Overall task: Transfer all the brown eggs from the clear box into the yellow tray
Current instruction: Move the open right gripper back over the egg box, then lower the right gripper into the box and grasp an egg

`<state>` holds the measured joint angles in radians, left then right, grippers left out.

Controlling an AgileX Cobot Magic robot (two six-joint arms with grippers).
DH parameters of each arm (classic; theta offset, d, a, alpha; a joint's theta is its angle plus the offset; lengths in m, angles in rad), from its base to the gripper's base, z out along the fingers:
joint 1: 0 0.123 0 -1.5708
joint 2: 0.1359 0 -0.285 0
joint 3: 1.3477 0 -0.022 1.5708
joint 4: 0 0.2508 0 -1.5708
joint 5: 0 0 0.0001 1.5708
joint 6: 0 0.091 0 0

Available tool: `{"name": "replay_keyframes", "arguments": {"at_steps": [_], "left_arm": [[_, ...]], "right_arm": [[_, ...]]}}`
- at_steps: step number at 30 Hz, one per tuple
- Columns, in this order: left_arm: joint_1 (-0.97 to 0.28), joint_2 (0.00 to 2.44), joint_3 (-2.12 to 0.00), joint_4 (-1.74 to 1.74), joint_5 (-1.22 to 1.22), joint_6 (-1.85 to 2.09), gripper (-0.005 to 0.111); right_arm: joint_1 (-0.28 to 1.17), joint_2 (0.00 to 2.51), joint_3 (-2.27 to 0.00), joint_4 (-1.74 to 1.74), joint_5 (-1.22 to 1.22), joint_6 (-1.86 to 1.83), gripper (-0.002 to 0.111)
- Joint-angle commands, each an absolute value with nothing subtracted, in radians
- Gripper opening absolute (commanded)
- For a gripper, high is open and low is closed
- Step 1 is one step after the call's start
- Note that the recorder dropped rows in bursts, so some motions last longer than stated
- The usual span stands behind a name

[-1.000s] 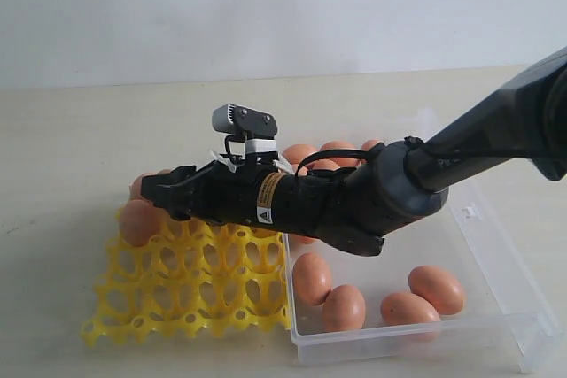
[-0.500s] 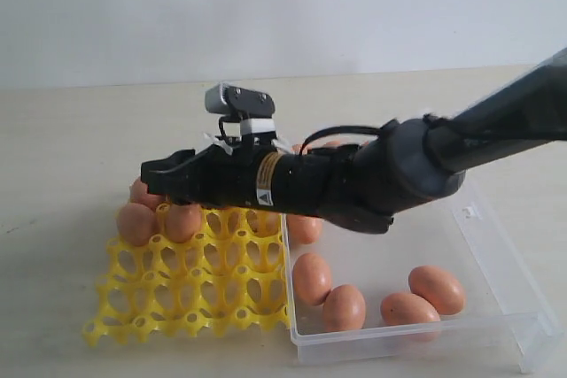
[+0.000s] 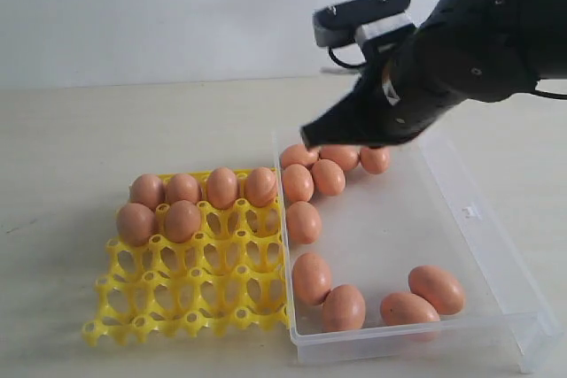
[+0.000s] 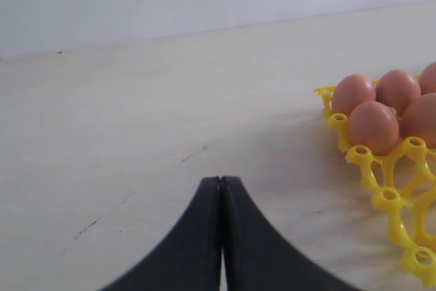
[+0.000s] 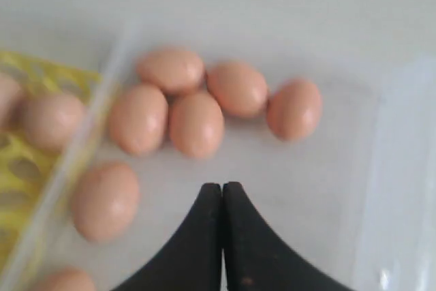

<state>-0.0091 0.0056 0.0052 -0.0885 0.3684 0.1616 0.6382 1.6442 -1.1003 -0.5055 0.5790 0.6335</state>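
brown eggs (image 5: 196,124) just below right hand (image 5: 222,187)

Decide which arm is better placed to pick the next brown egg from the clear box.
Right: the right tool, shut and empty, hangs over the clear box near the far brown eggs; the left tool faces bare table beside the yellow tray.

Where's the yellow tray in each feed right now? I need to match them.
Exterior view: the yellow tray lies left of the clear box.
Left wrist view: its egg-filled corner, ahead of the left pincer.
Right wrist view: a blurred strip outside the box wall.
Shared landmark: the brown eggs in its cups.
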Motion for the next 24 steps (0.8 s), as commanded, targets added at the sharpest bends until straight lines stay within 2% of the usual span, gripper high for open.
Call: {"name": "replay_keyframes", "arguments": {"at_steps": [1, 2, 4, 5, 7, 9, 18, 24], "left_arm": [[-0.010, 0.000, 0.000, -0.092, 0.361, 0.157, 0.000], [-0.010, 0.000, 0.000, -0.092, 0.361, 0.157, 0.000], [-0.010, 0.000, 0.000, -0.092, 0.361, 0.157, 0.000], [-0.010, 0.000, 0.000, -0.092, 0.361, 0.157, 0.000], [-0.010, 0.000, 0.000, -0.092, 0.361, 0.157, 0.000], [-0.010, 0.000, 0.000, -0.092, 0.361, 0.157, 0.000], [-0.010, 0.000, 0.000, -0.092, 0.361, 0.157, 0.000], [-0.010, 0.000, 0.000, -0.092, 0.361, 0.159, 0.000]], "right_arm": [[0.605, 1.636, -1.103, -0.318, 0.864, 0.334, 0.001], [0.602, 1.636, -1.103, -0.308, 0.887, 0.291, 0.003], [0.602, 1.643, -1.103, -0.275, 0.928, 0.213, 0.015], [0.602, 1.645, -1.101, -0.248, 0.952, 0.164, 0.029], [0.602, 1.666, -1.097, -0.237, 0.994, 0.138, 0.048], [0.604, 1.688, -1.066, -0.235, 0.998, 0.123, 0.054], [0.604, 1.741, -0.953, -0.236, 0.784, 0.086, 0.054], [0.604, 1.770, -0.953, -0.250, 0.775, 0.089, 0.054]]}}
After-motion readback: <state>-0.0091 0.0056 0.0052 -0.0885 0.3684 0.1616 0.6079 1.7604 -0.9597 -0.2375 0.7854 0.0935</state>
